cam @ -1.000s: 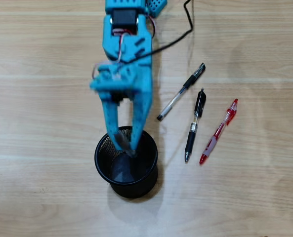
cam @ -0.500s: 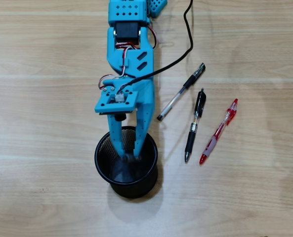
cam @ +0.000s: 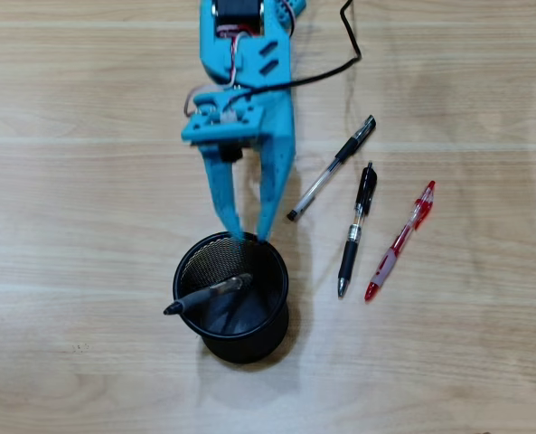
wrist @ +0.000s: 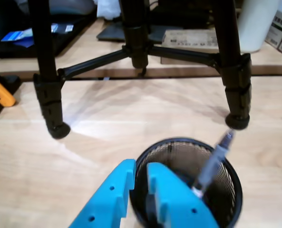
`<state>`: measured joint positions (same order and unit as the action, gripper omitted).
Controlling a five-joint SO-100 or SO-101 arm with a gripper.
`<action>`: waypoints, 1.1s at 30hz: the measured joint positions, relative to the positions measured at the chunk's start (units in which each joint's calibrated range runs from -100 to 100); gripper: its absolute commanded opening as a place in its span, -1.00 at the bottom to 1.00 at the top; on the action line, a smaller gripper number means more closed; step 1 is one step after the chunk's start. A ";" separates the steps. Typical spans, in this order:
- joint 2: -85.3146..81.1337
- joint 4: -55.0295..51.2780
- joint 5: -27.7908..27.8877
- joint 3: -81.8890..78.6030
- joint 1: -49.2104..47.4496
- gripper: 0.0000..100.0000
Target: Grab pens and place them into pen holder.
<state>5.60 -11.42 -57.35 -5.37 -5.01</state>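
The black mesh pen holder stands low in the middle of the overhead view. One dark pen leans inside it, its end poking over the left rim. My blue gripper hovers at the holder's far rim, nearly closed, with nothing between its fingers. To the right, three pens lie on the table: a clear one with a black cap, a black one and a red one. In the wrist view the gripper sits at the near left rim of the pen holder, and the pen leans against the right wall.
A black cable runs from the arm across the top of the table. In the wrist view, black tripod legs stand on the table beyond the holder, with boxes and clutter behind them.
The gripper has pulled back out of the holder. The pen it carried now leans free inside the holder.
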 measured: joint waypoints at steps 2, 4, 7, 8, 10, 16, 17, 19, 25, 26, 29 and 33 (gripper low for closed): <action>-3.65 -6.23 0.00 0.00 -0.63 -0.96; -7.21 -12.80 0.00 0.00 -1.80 -0.96; -12.30 -24.22 0.00 0.00 -3.88 -0.96; -13.40 -26.21 -0.05 0.00 -4.15 -0.96; -15.52 -31.92 -0.42 0.00 -5.41 -0.96; -17.64 -40.83 -4.78 0.00 -11.28 -0.96; -17.64 -40.92 -5.51 0.00 -12.54 -0.96; -16.79 -41.09 -6.91 0.18 -14.52 -0.96; -8.65 -41.44 -11.12 0.53 -17.23 -0.96; -7.46 -41.44 -11.74 0.53 -17.95 -0.96; -3.90 -43.60 -13.45 0.71 -17.95 -0.96; -1.78 -51.64 -14.08 0.71 -17.86 -0.96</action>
<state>3.82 -63.06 -71.43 -4.66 -22.87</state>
